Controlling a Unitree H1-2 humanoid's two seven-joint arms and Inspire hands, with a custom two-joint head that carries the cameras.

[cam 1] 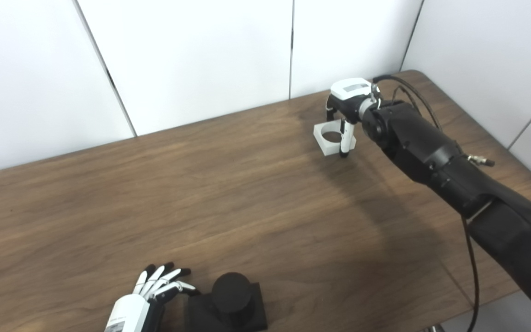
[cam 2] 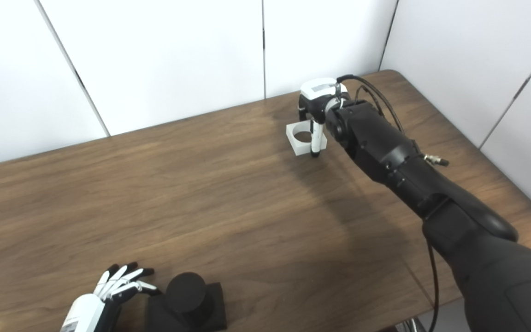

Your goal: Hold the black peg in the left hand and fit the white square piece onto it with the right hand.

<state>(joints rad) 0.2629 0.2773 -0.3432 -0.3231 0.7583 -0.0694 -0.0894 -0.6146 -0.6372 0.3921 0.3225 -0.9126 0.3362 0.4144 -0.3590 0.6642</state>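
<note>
Two white walls (cam 1: 201,55) corner brown table (cam 1: 247,198).

right robot hand (cam 2: 317,105) reaches down over the white square piece (cam 2: 303,137); left robot hand (cam 2: 109,295) beside black peg (cam 2: 186,299).

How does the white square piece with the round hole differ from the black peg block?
The white square piece is pale, flat and hollow, at the table's far side under the right hand. The black peg is dark and solid, rising from a square base, near the left hand. Both rest on the wooden table.
</note>
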